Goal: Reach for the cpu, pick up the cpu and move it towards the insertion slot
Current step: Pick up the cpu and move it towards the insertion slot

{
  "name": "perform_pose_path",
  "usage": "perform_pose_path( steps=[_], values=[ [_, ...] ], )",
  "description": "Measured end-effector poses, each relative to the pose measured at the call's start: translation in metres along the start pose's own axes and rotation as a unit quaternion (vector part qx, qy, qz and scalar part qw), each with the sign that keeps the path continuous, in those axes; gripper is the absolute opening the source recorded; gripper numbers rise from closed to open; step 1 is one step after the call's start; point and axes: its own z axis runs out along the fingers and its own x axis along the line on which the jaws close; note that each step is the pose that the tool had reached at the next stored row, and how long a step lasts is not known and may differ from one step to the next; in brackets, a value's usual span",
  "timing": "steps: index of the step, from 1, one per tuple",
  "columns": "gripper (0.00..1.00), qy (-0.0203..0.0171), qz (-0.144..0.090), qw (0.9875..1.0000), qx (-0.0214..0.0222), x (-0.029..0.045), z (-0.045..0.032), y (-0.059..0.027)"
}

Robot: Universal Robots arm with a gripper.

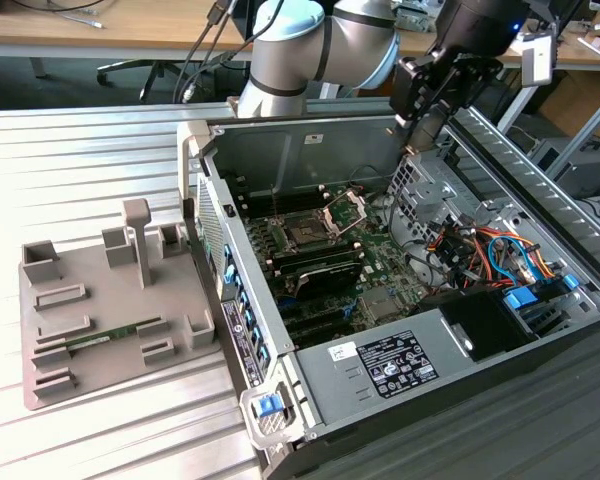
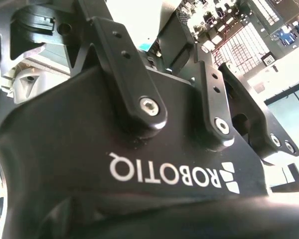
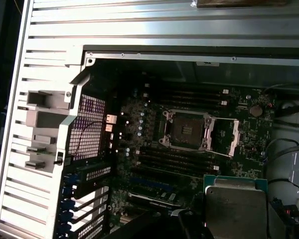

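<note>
- One arm [image 1: 325,45] reaches over the far end of the open computer case [image 1: 400,300], its gripper [image 1: 427,120] raised above the case's back corner in the exterior view.
- Gripper: closed on the cpu [image 3: 237,208]; in the first wrist view the silvery chip with its thin rim sits close to the camera, at the gripper's end.
- Insertion slot [image 3: 185,130]: dark square socket on the motherboard, its silver hinged frame [image 3: 231,138] swung open beside it; the cpu hangs apart from it, above the board.
- Insertion slot in the exterior view [image 1: 307,236]: mid-board, well below the gripper.
- One grey fixture block [image 1: 110,300] lies on the ribbed table [image 1: 70,160], at the exterior view's left of the case, with a green memory stick [image 1: 105,338] in it.
</note>
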Motion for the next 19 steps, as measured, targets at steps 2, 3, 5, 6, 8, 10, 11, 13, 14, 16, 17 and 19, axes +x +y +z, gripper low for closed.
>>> perform_pose_path(
  steps=[2, 3, 5, 6, 8, 10, 11, 13, 14, 16, 17, 19],
  values=[
    [0.55, 0.0, 0.0, 1.0, 0.0, -0.001, 0.0, -0.0002],
    [0.55, 0.0, 0.0, 1.0, 0.0, -0.0013, 0.0, -0.0002],
    [0.55, 0.0, 0.0, 1.0, 0.0, -0.0022, 0.0, -0.0004],
    [0.55, 0.0, 0.0, 1.0, 0.0, -0.0025, 0.0, -0.0004],
    [0.55, 0.0, 0.0, 1.0, 0.0, -0.0034, -0.0001, -0.0005],
    [0.55, 0.0, 0.0, 1.0, 0.0, -0.004, -0.0001, -0.0006],
    [0.55, 0.0, 0.0, 1.0, 0.0, -0.0043, -0.0001, -0.0007],
    [0.55, 0.0, 0.0, 1.0, 0.0, -0.0052, -0.0001, -0.0008],
    [0.55, 0.0, 0.0, 1.0, 0.0, -0.0055, 0.0, -0.0009],
    [0.55, 0.0, 0.0, 1.0, 0.0, -0.0062, -0.0001, -0.001],
    [0.55, 0.0, 0.0, 1.0, 0.0, -0.0065, -0.0001, -0.001],
    [0.55, 0.0, 0.0, 1.0, 0.0, -0.0072, -0.0001, -0.0011]
  ],
)
